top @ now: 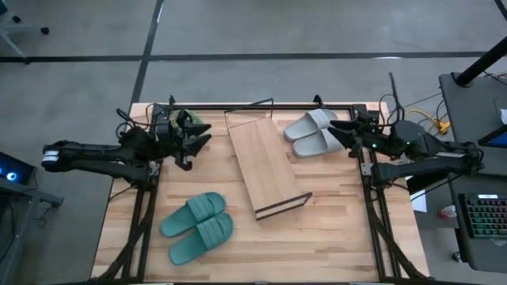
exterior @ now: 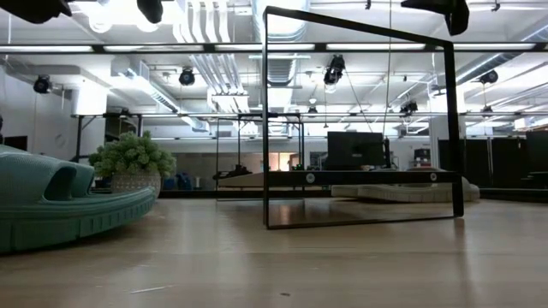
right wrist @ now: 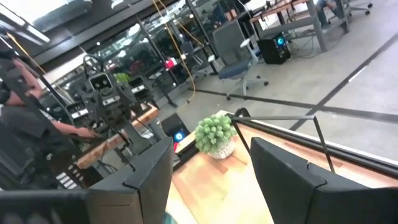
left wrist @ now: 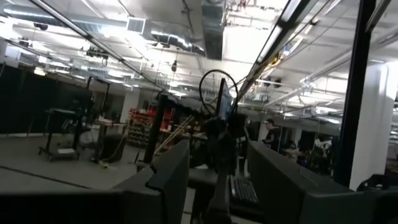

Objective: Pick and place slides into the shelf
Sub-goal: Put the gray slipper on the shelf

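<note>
Nearest the front edge of the tabletop [top: 333,237], the teal slides [top: 198,226] lie side by side on the left half, soles down, well apart from both arms; one of them fills the left foreground in the low view [exterior: 60,205]. Just beyond them, in the middle, the shelf [top: 264,166] lies slanted across the wood, its light board running from the far centre down to a dark edge near the right of the teal pair, with its thin black wire frame standing upright in the low view [exterior: 360,120]. Farther back on the right, the grey slides [top: 314,133] rest together beside the shelf's far end. The right gripper [top: 342,136] hovers just beside the grey pair, raised above the tabletop, its fingers [right wrist: 292,180] spread apart and holding nothing. Across the shelf on the left side, the left gripper [top: 200,136] hangs in the air, also with its fingers [left wrist: 171,174] partly open and empty. At the far left edge a small fuzzy green plant [exterior: 131,162] in a pot stands behind the left gripper, seen too from the right wrist [right wrist: 215,134].
</note>
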`<state>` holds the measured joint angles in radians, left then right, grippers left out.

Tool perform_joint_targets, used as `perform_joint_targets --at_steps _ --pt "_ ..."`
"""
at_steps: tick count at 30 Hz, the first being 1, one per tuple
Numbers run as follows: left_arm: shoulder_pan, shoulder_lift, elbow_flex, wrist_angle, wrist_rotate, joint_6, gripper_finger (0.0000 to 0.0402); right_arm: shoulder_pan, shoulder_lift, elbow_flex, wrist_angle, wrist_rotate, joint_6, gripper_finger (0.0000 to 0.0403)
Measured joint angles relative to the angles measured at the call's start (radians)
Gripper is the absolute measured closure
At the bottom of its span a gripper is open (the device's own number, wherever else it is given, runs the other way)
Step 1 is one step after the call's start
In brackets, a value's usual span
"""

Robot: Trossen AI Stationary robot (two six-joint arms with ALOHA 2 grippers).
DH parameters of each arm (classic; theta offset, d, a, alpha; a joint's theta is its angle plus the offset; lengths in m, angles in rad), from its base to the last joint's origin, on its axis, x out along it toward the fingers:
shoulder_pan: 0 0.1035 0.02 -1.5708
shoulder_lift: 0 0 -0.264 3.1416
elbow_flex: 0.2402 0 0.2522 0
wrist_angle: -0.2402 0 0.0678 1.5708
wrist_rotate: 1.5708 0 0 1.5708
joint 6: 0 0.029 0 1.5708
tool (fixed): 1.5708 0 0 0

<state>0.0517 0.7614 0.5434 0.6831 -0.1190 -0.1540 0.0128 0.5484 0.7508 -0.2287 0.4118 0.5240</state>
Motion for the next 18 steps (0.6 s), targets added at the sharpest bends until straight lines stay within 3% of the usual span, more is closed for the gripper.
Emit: perform_joint_targets --at_steps 7,13,18 --pt "0.0 -0.083 0.0 -0.052 0.002 -0.024 0.0254 0.0 0.085 0.017 -0.033 0.0 0.0 0.0208" --pt "0.0 -0.139 0.0 -0.14 0.002 -0.029 0.0254 0.0 0.163 0.078 -0.171 0.0 0.053 0.0218" --pt "0.001 -0.155 0.0 -0.182 0.002 -0.052 0.0254 0.0 0.248 0.205 -0.362 0.016 0.1 0.0223"
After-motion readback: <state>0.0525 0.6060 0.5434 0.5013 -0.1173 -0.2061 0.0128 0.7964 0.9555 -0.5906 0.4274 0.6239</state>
